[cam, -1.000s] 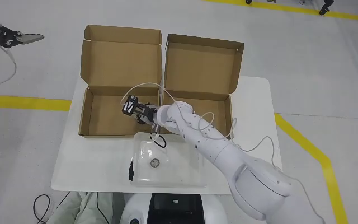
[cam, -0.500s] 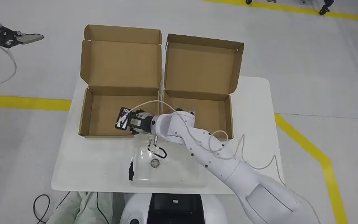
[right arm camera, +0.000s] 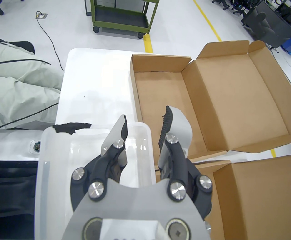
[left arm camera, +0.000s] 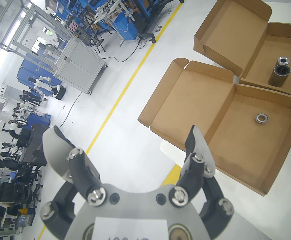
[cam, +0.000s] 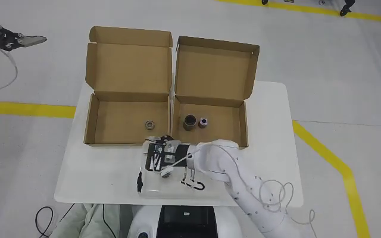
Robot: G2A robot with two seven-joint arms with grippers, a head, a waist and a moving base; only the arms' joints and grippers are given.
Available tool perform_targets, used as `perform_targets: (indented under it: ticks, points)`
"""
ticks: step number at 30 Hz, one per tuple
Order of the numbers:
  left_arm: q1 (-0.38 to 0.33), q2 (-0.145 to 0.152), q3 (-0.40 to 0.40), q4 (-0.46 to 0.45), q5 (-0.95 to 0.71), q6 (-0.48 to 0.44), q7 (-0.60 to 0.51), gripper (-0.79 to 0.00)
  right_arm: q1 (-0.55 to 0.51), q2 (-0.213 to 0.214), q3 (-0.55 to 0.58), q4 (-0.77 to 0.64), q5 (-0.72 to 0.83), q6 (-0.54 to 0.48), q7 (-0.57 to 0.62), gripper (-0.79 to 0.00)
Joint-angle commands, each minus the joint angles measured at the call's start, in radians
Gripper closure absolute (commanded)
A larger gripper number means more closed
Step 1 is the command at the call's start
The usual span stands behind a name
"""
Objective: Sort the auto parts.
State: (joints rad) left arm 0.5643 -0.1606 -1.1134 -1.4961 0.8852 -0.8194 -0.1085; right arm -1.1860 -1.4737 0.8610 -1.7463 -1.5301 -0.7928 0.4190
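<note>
Hovering over the clear bin at the near edge of the white table, the right gripper stands parted and holds nothing. Beyond it, the left box holds a bearing. The right box holds a dark sleeve and a small silver bushing, side by side. Off the table, over white floor crossed by a yellow tape line, the left gripper hangs spread wide, empty.

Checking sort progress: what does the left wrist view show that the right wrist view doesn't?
Left wrist view: the open left gripper; a bearing lying in the left box; a dark sleeve and a smaller silver bushing standing in the right box. Right wrist view: the open right gripper over the clear bin, plus a green cart. Both: the left box and right box, lids open.
</note>
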Motion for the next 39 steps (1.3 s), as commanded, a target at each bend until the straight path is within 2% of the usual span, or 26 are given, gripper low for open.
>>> perform_targets:
  ticks: [1, 11, 17, 23, 30, 34, 39]
  points:
    - [0.000, 0.000, 0.000, 0.000, 0.000, 0.000, 0.000, -0.785, -0.036, 0.012, 0.014, -0.028, -0.021, -0.024, -0.006, -0.283]
    - [0.000, 0.000, 0.000, 0.000, 0.000, 0.000, 0.000, -0.785, -0.159, 0.068, 0.074, -0.070, -0.148, -0.137, -0.088, -0.320]
    - [0.000, 0.000, 0.000, 0.000, 0.000, 0.000, 0.000, -0.785, -0.186, 0.080, 0.064, -0.020, -0.197, -0.086, -0.103, -0.336]
    - [0.000, 0.000, 0.000, 0.000, 0.000, 0.000, 0.000, -0.785, -0.182, 0.082, 0.035, 0.037, -0.238, -0.017, -0.070, -0.336]
    - [0.000, 0.000, 0.000, 0.000, 0.000, 0.000, 0.000, -0.785, -0.155, 0.077, -0.045, 0.087, -0.275, -0.014, -0.062, -0.357]
    - [0.000, 0.000, 0.000, 0.000, 0.000, 0.000, 0.000, -0.785, -0.144, 0.075, -0.070, 0.111, -0.286, 0.017, -0.056, -0.376]
    - [0.000, 0.000, 0.000, 0.000, 0.000, 0.000, 0.000, -0.785, -0.135, 0.073, -0.087, 0.134, -0.287, 0.054, -0.057, -0.363]
